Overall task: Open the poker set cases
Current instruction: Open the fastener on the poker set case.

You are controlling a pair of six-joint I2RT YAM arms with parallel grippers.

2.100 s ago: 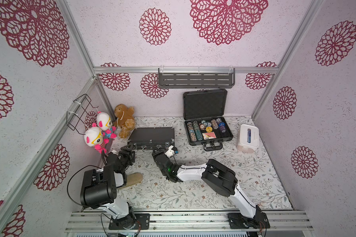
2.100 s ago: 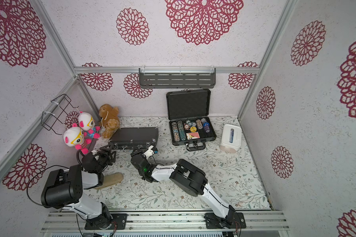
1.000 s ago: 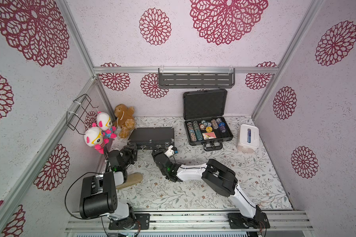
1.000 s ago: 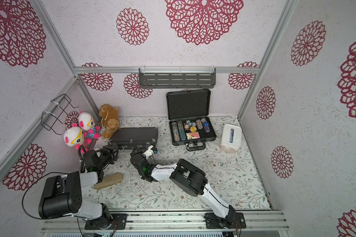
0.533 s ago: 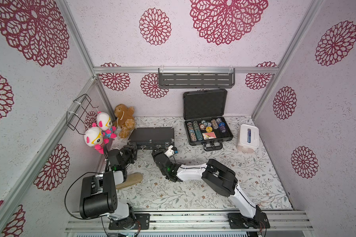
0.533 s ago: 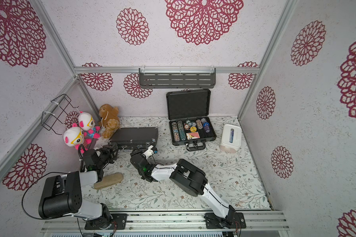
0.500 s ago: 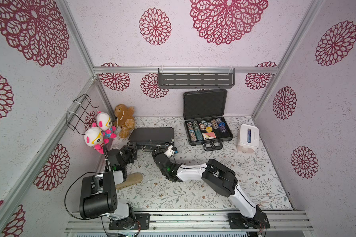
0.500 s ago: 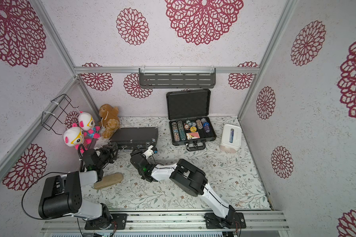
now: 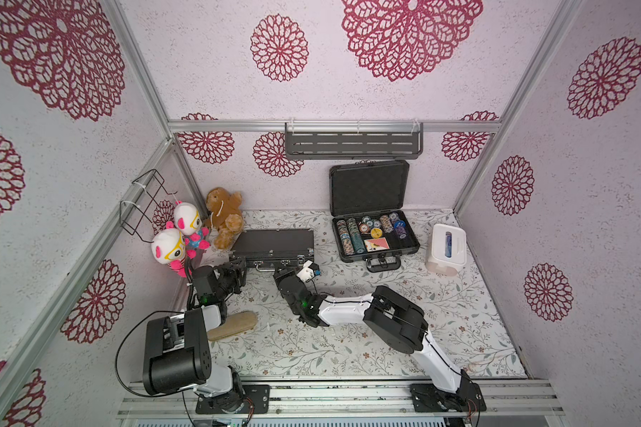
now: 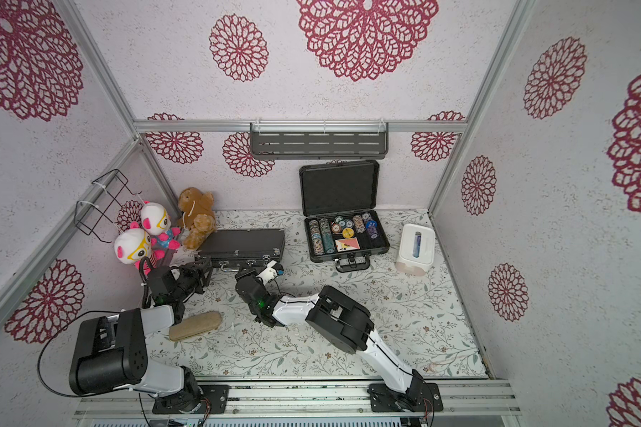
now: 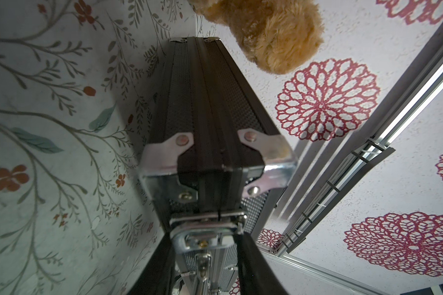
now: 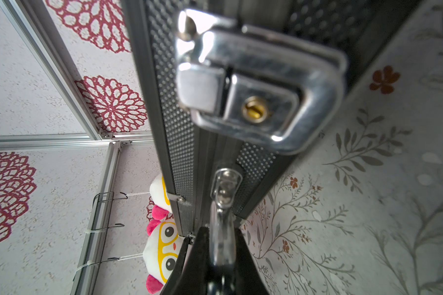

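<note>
Case [image 9: 274, 240] at centre-left of frame, lid down. Right gripper [image 12: 220, 237] clamped on handle [image 12: 221, 224]; left gripper [image 11: 205, 240] straddling latch [image 11: 205, 228], grip unclear.

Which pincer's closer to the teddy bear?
Left. The left pincer sits at the thin black case, at the front corner nearest the teddy bear; the right pincer is farther along that front, at the handle.

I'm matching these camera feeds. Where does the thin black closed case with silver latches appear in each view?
Top view: thin black closed case lies left of centre.
Top view: the case, same spot.
Left wrist: fills the middle, seen end-on.
Right wrist: runs through the middle, latch foremost.
Landmark: brown plush teddy bear by its far corner in top and left-wrist views; absent from right wrist.
</note>
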